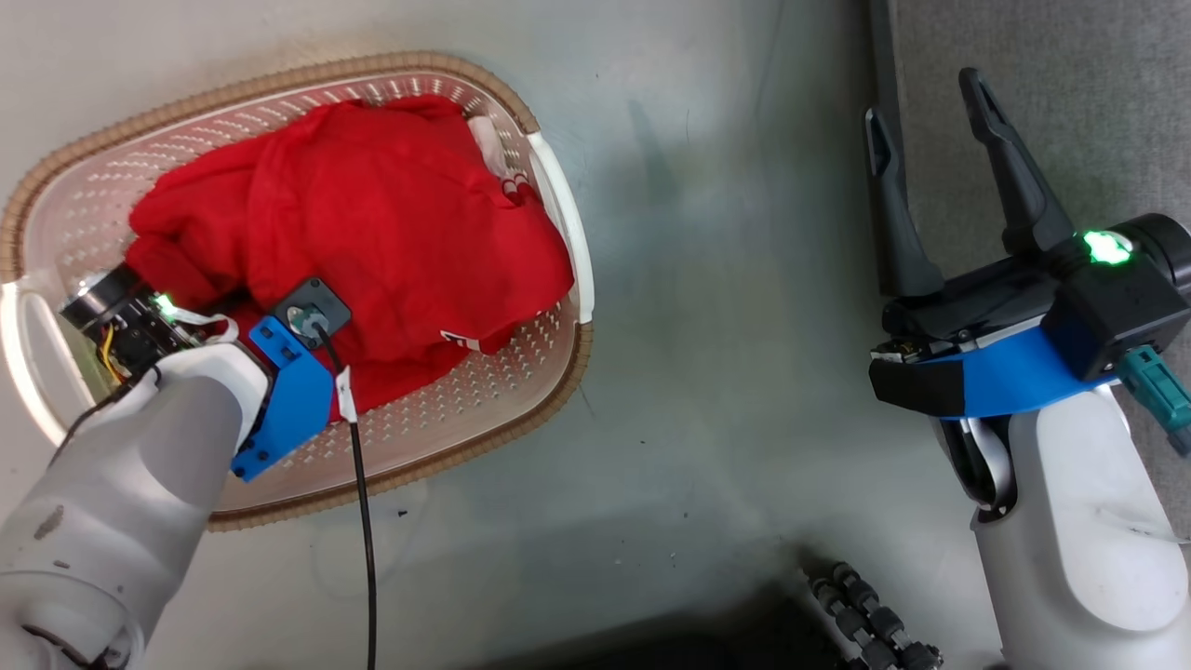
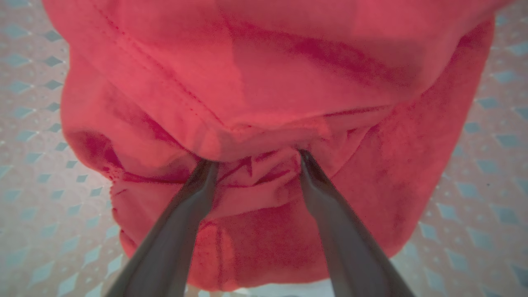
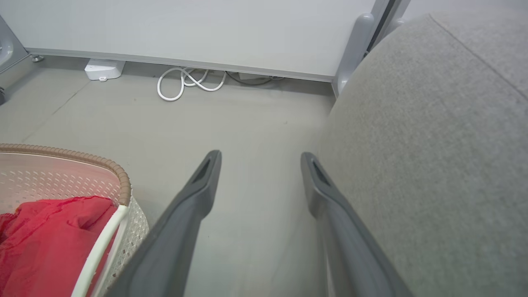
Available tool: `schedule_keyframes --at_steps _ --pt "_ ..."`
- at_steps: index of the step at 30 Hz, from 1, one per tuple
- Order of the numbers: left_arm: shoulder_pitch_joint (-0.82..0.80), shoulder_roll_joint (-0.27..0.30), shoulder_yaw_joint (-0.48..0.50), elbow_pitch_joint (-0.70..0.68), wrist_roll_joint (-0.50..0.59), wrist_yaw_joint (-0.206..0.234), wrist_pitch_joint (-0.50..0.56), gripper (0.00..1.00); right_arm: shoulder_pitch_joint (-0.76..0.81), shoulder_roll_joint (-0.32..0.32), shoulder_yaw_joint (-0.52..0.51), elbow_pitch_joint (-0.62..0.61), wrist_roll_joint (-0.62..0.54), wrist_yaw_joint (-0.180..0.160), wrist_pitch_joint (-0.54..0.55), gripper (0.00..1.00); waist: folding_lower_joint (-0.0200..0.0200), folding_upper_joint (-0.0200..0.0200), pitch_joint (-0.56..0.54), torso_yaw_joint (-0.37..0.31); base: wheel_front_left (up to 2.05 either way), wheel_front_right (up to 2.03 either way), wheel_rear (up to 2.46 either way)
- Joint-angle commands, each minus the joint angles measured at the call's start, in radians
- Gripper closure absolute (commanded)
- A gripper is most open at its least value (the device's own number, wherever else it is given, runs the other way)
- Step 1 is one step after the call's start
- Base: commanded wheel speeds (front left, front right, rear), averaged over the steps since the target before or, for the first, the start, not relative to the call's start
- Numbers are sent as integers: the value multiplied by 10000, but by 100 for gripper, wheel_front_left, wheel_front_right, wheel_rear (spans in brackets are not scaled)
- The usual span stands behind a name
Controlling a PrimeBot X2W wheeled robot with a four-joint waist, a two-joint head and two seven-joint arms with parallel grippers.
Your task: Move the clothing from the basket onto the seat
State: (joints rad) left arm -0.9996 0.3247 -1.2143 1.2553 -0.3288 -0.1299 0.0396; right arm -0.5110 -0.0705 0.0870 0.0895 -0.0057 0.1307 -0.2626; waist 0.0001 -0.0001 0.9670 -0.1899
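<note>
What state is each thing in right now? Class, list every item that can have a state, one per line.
clothing, crumpled in a heap inside the basket.
basket, upright on the floor, holding the clothing.
seat, no clothing on its visible part.
left end effector, open, fingertips tucked into the clothing.
right end effector, open, holding nothing.
cable, loosely looped on the floor.

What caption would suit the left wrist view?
Open left tool, tips tucked into red clothing lying in the perforated basket.
</note>
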Motion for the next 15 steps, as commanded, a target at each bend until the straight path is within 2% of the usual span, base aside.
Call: schedule_keyframes --at_steps 1,11,12,13,14,15 --pt "-227 79 -72 -12 -57 -7 40 0 -202 29 -54 -65 -18 1 -35 0 -1 1 129 -53 0 0 0" --pt "-636 -144 -342 185 -247 -7 583 0 -212 59 -216 -159 -74 1 -35 0 -1 1 452 -50 0 0 0" --pt "-654 -145 -361 195 -227 -7 593 39 -216 67 -217 -163 -85 1 -36 0 -1 1 460 -52 0 0 0" --pt "-676 -147 -384 205 -196 -7 575 85 -219 69 -230 -165 -85 1 -35 0 -1 1 466 -53 0 0 0" --pt "-666 -154 -403 208 -177 -7 583 100 -226 71 -242 -162 -86 1 -35 0 -1 1 469 -51 0 0 0" --pt "-652 -161 -420 212 -179 -7 593 100 -231 75 -248 -162 -92 1 -36 0 -1 1 469 -47 0 0 0"
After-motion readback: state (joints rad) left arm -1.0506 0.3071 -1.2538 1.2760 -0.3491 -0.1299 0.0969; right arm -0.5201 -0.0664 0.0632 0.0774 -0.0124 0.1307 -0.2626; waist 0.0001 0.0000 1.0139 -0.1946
